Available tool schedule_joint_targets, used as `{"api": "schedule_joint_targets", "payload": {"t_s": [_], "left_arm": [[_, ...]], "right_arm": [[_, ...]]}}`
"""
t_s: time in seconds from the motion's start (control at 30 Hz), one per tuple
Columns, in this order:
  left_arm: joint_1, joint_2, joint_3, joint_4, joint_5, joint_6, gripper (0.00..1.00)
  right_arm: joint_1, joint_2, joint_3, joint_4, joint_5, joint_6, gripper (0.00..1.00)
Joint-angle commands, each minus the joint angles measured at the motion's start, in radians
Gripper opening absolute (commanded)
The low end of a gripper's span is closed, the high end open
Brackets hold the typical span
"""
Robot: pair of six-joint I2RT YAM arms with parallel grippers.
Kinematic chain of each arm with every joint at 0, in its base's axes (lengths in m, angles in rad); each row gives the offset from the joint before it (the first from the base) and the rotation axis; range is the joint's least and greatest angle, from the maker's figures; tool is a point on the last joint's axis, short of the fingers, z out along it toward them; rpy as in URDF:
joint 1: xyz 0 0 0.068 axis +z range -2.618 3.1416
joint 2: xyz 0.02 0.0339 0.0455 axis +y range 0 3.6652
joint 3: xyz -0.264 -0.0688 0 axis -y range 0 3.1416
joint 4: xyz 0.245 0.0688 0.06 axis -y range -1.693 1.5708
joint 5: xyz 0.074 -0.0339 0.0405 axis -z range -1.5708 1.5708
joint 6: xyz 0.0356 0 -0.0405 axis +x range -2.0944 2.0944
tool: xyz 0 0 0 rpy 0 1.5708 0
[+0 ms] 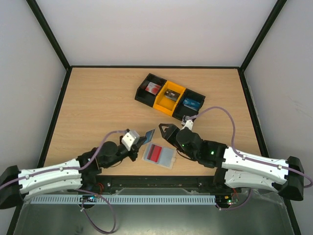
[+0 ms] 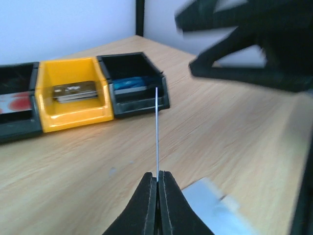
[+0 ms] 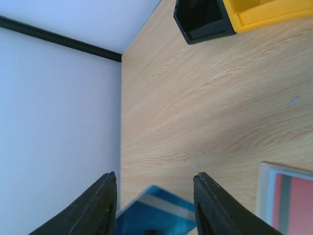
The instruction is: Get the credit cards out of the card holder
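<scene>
Lowest in the overhead view, just beyond the arm bases, the card holder (image 1: 168, 158) lies flat on the bench (image 1: 98, 107) at lower centre. A red card (image 1: 155, 152) shows through its pale sleeve, so by my reading the task is not finished.

Just up and left of it, the left gripper (image 2: 157, 180) has its jaws pressed fully together on the lower edge of a blue card (image 1: 148, 134), which is lifted clear of the bench. Its wrist camera sees the card edge-on as a thin upright line. Pinching only the edge leaves most of the card free, probably so the other arm can reach it.

Facing it from the right, the right gripper (image 3: 154, 175) has its jaws parted and grips nothing that I can see. The blue card shows low between them in its own view, but I cannot tell whether they touch it.

Farther up, at upper centre, sits the black-and-yellow tray (image 1: 164, 104). Each of its three compartments holds something card-like, so it is likely where removed cards go.
</scene>
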Motion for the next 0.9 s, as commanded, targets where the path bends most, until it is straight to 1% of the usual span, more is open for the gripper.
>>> {"api": "schedule_joint_targets", "payload": {"t_s": [0.0, 0.1, 0.33, 0.57, 0.87], "left_arm": [[-0.101, 0.072, 0.028, -0.013, -0.315, 0.211, 0.03], [-0.145, 0.115, 0.027, 0.023, -0.375, 0.236, 0.03], [-0.188, 0.164, 0.027, 0.072, -0.446, 0.302, 0.03], [-0.211, 0.129, -0.028, 0.127, -0.448, 0.329, 0.03], [-0.219, 0.11, -0.047, 0.123, -0.443, 0.343, 0.03]], "right_arm": [[-0.001, -0.015, 0.051, -0.123, 0.023, 0.195, 0.44], [-0.001, -0.022, 0.036, -0.095, -0.015, 0.236, 0.44], [-0.001, 0.024, 0.016, -0.041, -0.135, 0.283, 0.44], [-0.001, 0.085, 0.025, 0.04, -0.178, 0.277, 0.38], [-0.001, 0.156, 0.052, 0.125, -0.228, 0.253, 0.36]]}}
